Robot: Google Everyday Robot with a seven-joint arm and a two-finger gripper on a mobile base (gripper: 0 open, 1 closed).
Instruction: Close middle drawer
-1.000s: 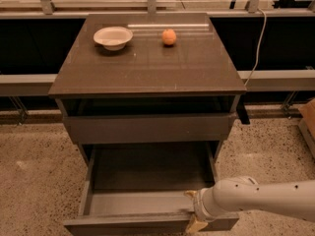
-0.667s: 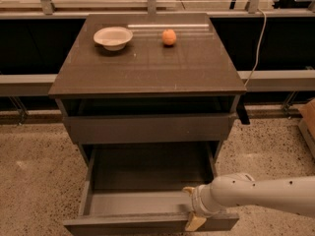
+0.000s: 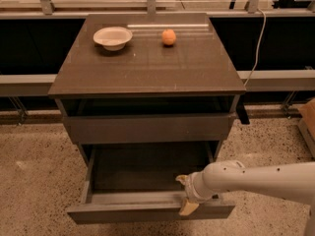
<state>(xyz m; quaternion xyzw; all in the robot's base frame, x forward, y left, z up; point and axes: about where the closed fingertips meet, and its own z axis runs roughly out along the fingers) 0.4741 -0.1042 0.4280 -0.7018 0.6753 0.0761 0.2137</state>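
Since a second ago my gripper (image 3: 186,194) has crept a little to the left and toward the cabinet, and the middle drawer (image 3: 123,213) looks to have gone in a shade with it.

Even so, the middle drawer stands pulled well out beneath the upper drawer (image 3: 147,128), with its grey floor exposed. My gripper sits at the top edge of its front, right of centre. The 2 pale fingers are spread: 1 tip reaches over into the drawer and the other hangs down against the outer face, so the front panel lies between them. Whether they squeeze it I cannot tell.

What matters for the push is direction. The front's long axis runs side to side across the view, and the cabinet opening lies straight behind it, away from my arm, which comes in from the right. I judge the travel should go square to that front, directly into the cabinet. Since I hold it off-centre, a slanted shove could skew the drawer on its runners.

Most of the closing is not yet done. On the table (image 3: 147,73) above, a bowl (image 3: 112,37) and an orange (image 3: 169,37) sit well apart from all this.
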